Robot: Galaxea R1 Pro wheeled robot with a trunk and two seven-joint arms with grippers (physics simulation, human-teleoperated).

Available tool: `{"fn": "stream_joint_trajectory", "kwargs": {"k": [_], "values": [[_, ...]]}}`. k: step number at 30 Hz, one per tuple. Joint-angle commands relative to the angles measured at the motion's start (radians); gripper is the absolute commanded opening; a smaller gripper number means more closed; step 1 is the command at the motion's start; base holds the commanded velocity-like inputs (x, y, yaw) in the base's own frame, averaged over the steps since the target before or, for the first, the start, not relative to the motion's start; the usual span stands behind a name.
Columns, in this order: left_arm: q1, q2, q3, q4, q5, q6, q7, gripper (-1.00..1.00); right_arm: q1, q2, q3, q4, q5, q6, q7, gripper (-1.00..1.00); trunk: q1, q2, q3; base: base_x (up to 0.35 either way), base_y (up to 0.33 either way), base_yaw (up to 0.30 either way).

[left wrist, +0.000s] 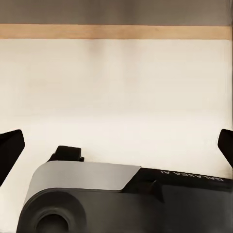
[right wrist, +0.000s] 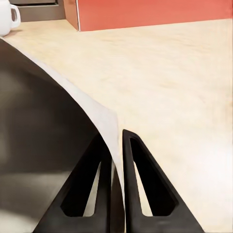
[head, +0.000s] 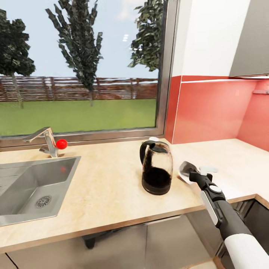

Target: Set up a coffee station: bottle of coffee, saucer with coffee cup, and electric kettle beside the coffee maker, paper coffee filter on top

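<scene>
The saucer (head: pixel 185 170) is tilted up off the table (head: pixel 108 190), pinched at its rim between the 2 fingers (right wrist: pixel 141 189) of the right gripper (head: pixel 194 175), just beside the electric kettle (head: pixel 156 167). In the right wrist view the saucer (right wrist: pixel 43 141) looms as a large grey curved plate, its thin edge caught between the pressed-together fingers. The kettle stands upright on the light wood table, near the window (head: pixel 82 67), with its black handle turned toward the sink (head: pixel 30 186). A faucet (head: pixel 46 140) with a red knob rises behind the sink. The coffee cup (right wrist: pixel 8 17), white with a small handle, sits on the table near the red backsplash (right wrist: pixel 145 12); in the head view it peeks out just behind the kettle's lid. The left gripper (left wrist: pixel 116 145) hangs over a pale surface with its dark fingertips (left wrist: pixel 9 145) spread wide apart.
</scene>
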Motion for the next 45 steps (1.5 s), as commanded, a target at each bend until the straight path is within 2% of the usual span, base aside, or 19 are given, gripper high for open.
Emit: {"fn": "stream_joint_trajectory", "kwargs": {"k": [1, 13, 20, 24, 37, 41, 45], "values": [[0.000, -0.001, 0.003, -0.002, 0.005, -0.001, 0.000, 1.00, 0.000, -0.001, 0.001, -0.001, -0.014, 0.003, -0.005, -1.00, 0.000, -0.001, -0.001, -0.240, -0.181, 0.000], [0.000, 0.000, 0.003, -0.002, 0.005, -0.001, 0.000, 1.00, 0.000, -0.001, 0.001, -0.006, -0.014, 0.003, -0.003, -1.00, 0.000, -0.001, -0.001, -0.150, -0.099, 0.000], [0.000, 0.001, 0.004, -0.002, 0.005, -0.001, 0.000, 1.00, 0.000, -0.001, 0.002, -0.068, -0.015, 0.005, 0.006, -1.00, 0.000, -0.001, -0.001, -0.265, -0.003, 0.000], [0.000, 0.001, 0.005, -0.002, 0.005, -0.001, 0.000, 1.00, 0.001, -0.001, 0.000, -0.094, -0.015, 0.009, 0.032, -1.00, 0.000, -0.001, -0.001, -0.057, 0.000, 0.000], [0.000, 0.001, 0.009, -0.002, 0.006, -0.001, 0.000, 1.00, 0.001, -0.001, 0.000, -0.098, -0.015, 0.009, 0.036, -1.00, 0.000, -0.001, -0.001, -0.003, 0.000, 0.000], [0.000, 0.002, 0.032, -0.002, 0.006, -0.002, -0.001, 1.00, 0.001, -0.001, -0.001, -0.098, -0.015, 0.007, 0.036, -1.00, 0.000, -0.001, -0.001, 0.000, 0.000, 0.000], [0.000, 0.002, 0.070, -0.002, 0.006, -0.003, -0.002, 1.00, 0.001, -0.001, -0.001, -0.098, -0.015, 0.007, 0.036, -1.00, 0.000, -0.001, -0.001, 0.000, 0.000, 0.000]]}}
